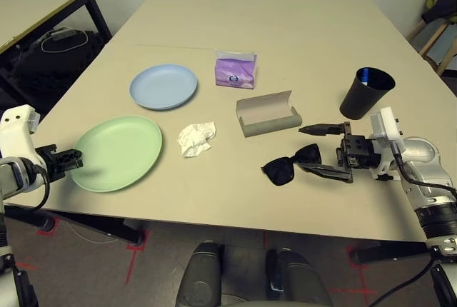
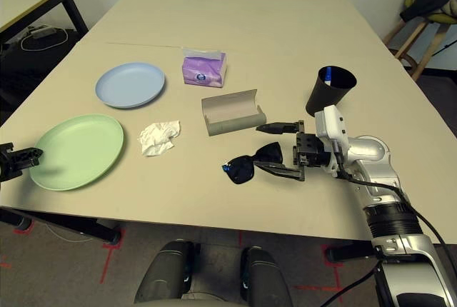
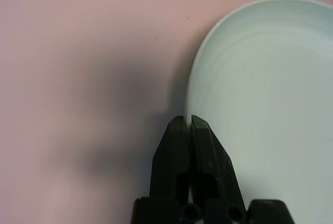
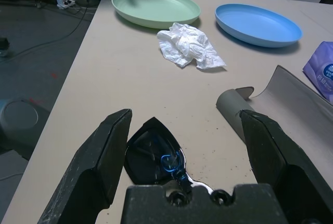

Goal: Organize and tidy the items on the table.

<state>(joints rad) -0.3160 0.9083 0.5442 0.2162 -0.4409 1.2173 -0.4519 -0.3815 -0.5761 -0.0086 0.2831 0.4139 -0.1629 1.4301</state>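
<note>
Left gripper (image 3: 188, 122): pinched tight on the left rim of the pale green plate (image 1: 118, 151), which sits at the table's (image 1: 300, 28) near left edge. The hold covers only a thin lip; a lift or drag may let the plate slip out or tip over the edge.
Right gripper (image 4: 184, 146): spread wide and level over the black sunglasses (image 1: 293, 164), holding nothing. If it closes from here, the fingers will shut above the frame without touching it.
Crumpled white tissue (image 1: 195, 138): just beside the green plate; a sliding plate may sweep it along.
Grey glasses case (image 1: 268, 113): open, just beyond the sunglasses; a reach may nudge it.
Black cup (image 1: 365, 93): upright, near the right forearm; an elbow swing may topple it.
Pale blue plate (image 1: 163, 86): beyond the green one, apart from it.
Purple tissue packet (image 1: 235, 69): farther back, clear of both arms.
</note>
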